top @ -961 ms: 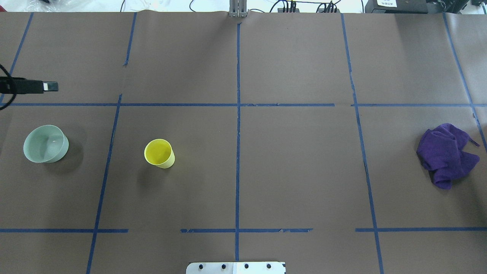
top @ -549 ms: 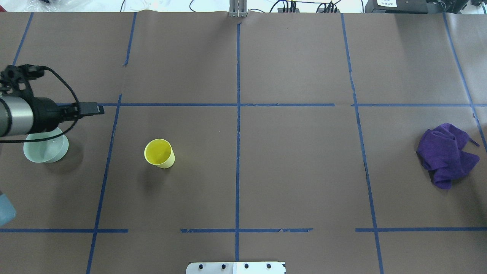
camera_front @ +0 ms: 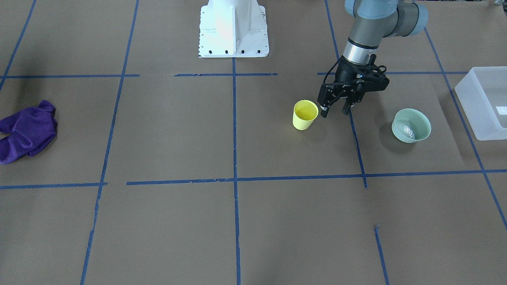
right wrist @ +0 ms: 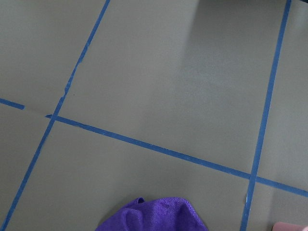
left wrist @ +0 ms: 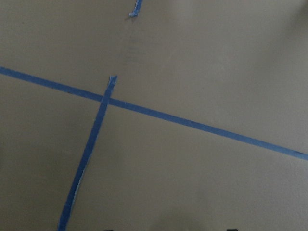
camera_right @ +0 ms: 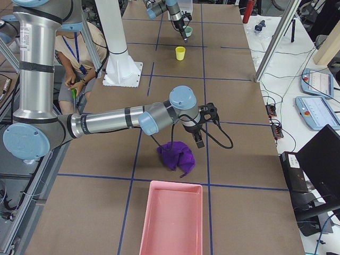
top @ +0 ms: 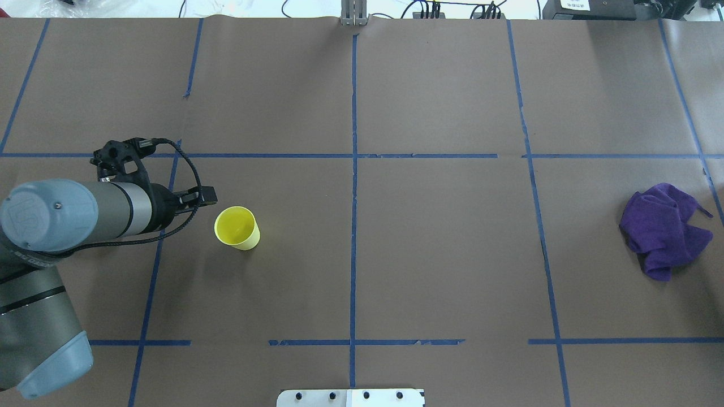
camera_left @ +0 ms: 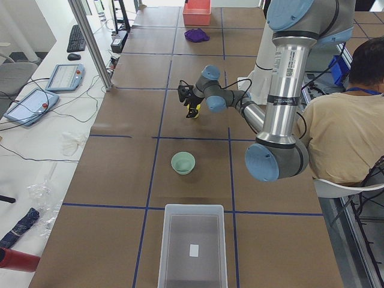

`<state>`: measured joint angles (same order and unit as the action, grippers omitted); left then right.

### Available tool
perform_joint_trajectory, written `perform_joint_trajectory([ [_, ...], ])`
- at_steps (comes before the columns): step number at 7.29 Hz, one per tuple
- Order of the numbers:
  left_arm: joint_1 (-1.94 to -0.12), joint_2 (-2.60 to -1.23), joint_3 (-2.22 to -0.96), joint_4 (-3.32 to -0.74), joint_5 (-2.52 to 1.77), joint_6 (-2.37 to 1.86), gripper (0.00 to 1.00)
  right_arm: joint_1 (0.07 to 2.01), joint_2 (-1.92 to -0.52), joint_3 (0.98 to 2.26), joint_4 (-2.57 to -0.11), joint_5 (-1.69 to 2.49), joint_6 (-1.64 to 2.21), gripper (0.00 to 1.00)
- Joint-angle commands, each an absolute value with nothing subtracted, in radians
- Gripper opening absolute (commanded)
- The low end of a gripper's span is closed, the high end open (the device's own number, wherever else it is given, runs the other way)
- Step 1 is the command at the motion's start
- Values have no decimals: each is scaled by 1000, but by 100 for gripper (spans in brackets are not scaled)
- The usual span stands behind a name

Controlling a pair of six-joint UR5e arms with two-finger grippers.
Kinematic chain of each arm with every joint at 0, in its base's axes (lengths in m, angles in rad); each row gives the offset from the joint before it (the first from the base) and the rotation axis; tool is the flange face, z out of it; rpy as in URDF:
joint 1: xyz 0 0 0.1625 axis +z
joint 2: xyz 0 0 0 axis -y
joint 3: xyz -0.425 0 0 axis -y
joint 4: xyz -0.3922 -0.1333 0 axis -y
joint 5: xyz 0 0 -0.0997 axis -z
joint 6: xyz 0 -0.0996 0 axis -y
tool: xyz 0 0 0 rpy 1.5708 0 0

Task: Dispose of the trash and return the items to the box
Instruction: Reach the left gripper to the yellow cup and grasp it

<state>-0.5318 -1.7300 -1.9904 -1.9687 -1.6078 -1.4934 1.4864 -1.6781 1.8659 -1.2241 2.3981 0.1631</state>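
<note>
The yellow cup (camera_front: pixel 305 114) stands upright on the brown table and also shows in the overhead view (top: pixel 237 228). My left gripper (camera_front: pixel 335 111) points down, open and empty, just beside the cup on the bowl's side. The mint-green bowl (camera_front: pixel 411 125) stands further along, with nothing inside it. My left arm hides it in the overhead view. The frosted box (camera_front: pixel 481 103) lies at the table's end beyond the bowl. My right gripper (camera_right: pixel 199 137) hovers by the purple cloth (camera_right: pixel 177 154); it is open.
The purple cloth (top: pixel 664 229) lies crumpled at the far right. A pink bin (camera_right: pixel 171 218) lies at that end of the table. The white robot base (camera_front: pixel 233 27) stands at the near edge. A seated person (camera_left: pixel 342 126) is behind the robot.
My left arm has swept in from the left edge, over the bowl and toward the cup. It now covers the bowl in the overhead view. Cup and cloth have not moved.
</note>
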Motion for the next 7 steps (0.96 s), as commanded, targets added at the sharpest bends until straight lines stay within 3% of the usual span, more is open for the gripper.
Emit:
perform_joint_trajectory([
  [1, -462, -1749, -1988, -1944, -1605, -1511, 81, 1486, -1681, 1865, -1224, 2398, 163, 100],
  [2, -439, -1750, -1979, -1944, -1603, -1520, 66, 1486, -1683, 1864, -1224, 2398, 163, 100],
  [3, -431, -1753, -1974, -1944, -1603, -1528, 22, 1486, -1684, 1864, -1224, 2398, 163, 100],
  [4, -430, -1753, -1971, -1944, -1605, -1528, 0, 1486, -1684, 1862, -1224, 2398, 161, 100],
  [7, -481, -1746, -2011, -1931, -1614, -1417, 0, 1486, -1692, 1862, -1224, 2398, 161, 100],
])
